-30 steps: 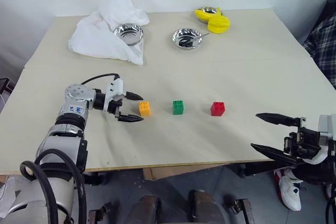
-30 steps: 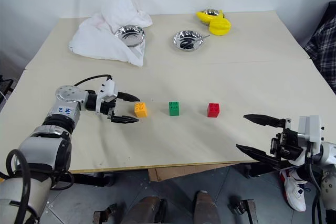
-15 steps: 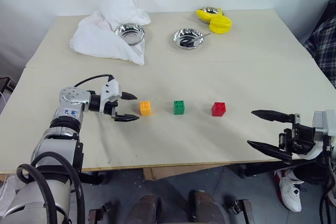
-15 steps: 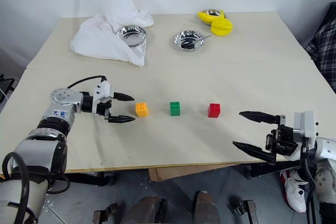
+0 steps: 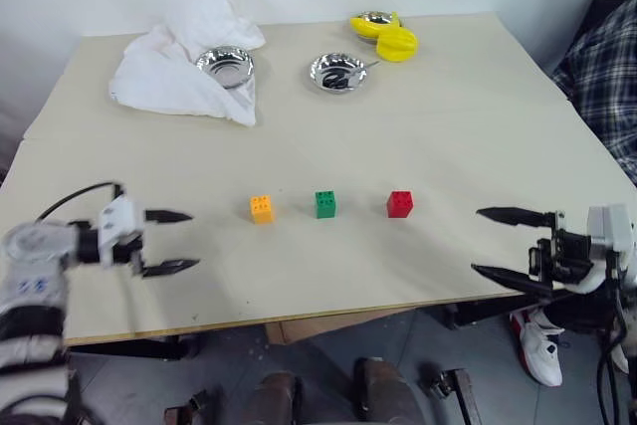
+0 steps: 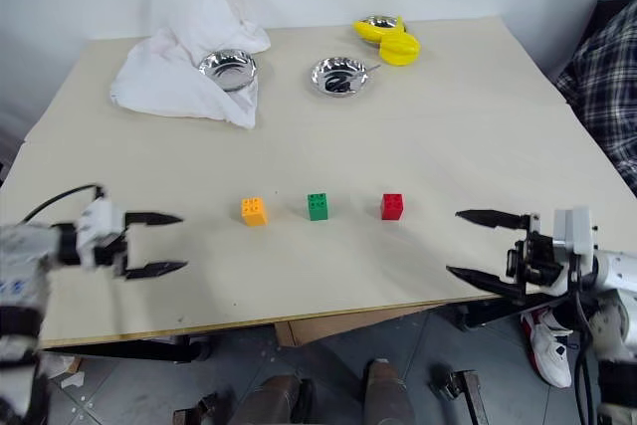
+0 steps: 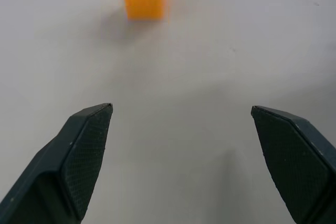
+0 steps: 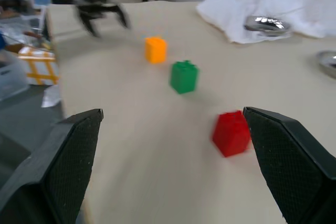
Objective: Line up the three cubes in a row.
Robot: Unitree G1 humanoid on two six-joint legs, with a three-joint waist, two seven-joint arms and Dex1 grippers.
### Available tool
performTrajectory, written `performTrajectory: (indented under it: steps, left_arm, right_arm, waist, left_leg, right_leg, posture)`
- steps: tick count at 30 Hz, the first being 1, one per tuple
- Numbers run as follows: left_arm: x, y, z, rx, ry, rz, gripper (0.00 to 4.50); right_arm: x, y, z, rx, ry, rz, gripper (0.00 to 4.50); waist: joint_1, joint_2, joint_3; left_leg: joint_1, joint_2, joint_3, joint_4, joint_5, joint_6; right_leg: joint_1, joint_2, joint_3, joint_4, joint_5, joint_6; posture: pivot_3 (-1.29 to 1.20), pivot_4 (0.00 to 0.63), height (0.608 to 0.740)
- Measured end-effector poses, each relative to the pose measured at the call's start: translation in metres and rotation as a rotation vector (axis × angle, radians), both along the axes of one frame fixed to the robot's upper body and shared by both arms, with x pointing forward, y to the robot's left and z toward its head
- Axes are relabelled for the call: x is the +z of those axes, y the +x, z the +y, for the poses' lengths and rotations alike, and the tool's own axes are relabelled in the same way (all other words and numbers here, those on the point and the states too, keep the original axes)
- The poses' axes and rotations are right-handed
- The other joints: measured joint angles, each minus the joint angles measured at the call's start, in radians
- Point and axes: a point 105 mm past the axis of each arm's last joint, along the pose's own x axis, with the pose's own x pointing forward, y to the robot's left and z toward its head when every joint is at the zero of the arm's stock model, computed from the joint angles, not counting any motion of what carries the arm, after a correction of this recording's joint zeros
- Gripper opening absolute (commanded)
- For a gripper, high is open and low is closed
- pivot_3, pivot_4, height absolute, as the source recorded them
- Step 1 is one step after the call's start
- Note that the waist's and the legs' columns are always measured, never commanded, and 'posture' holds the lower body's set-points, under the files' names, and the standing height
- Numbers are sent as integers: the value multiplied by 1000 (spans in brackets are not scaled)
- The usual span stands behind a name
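1. A small orange studded plastic brick [image 5: 262, 208], a small green studded plastic brick [image 5: 325, 203] and a small red studded plastic brick [image 5: 400, 203] are sitting in a straight row across the middle of the beige tabletop [image 5: 448, 126], orange at 9 o'clock of green, red at 3 o'clock of green, all apart with even gaps.
2. The left gripper [image 5: 171, 242] is being held at 9 o'clock of the orange brick, well apart from it, fingers spread wide, nothing between them.
3. The right gripper [image 5: 501, 244] is being held at 3 o'clock of the red brick, above the right part of the tabletop, fingers spread wide, nothing grasped.
4. A crumpled white cloth [image 5: 174, 67] is lying at 11 o'clock of the row, with a shiny steel bowl [image 5: 225, 64] resting against its edge.
5. A second steel bowl [image 5: 337, 72] is sitting at 12 o'clock of the green brick, well apart from it.
6. A yellow banana-shaped object and a rounded, ridged yellow fruit are sitting at 1 o'clock of that bowl, touching a third steel bowl [image 5: 370, 20] near the far edge.
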Motion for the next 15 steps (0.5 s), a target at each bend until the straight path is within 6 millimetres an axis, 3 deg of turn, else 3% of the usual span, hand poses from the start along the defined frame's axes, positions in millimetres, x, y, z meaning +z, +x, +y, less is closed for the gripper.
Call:
performTrajectory:
  steps: [5,9,15]
  left_arm:
    - [-5,-46,19,188,6,-5,4483]
    - [9,-49,17,264,-38,-83,4483]
    - [9,-51,13,309,-64,-111,4483]
  right_arm:
    - [-13,19,-27,-76,-106,68,4500]
    - [-18,26,-34,-86,-162,93,4500]
    - [-29,25,-35,-73,-190,138,4500]
  waist:
    - [20,2,1]
    - [36,3,1]
    - [33,4,0]
  left_leg:
    - [0,1,0,0,0,0]
    - [1,1,0,0,0,-2]
    - [1,2,1,-1,0,-2]
  right_leg:
    - [1,0,0,-7,-1,-1]
    - [2,1,0,-7,0,-2]
    - [2,1,-1,-8,0,-2]
  posture:
    - [0,150,740]
    - [0,150,740]
    - [0,150,740]
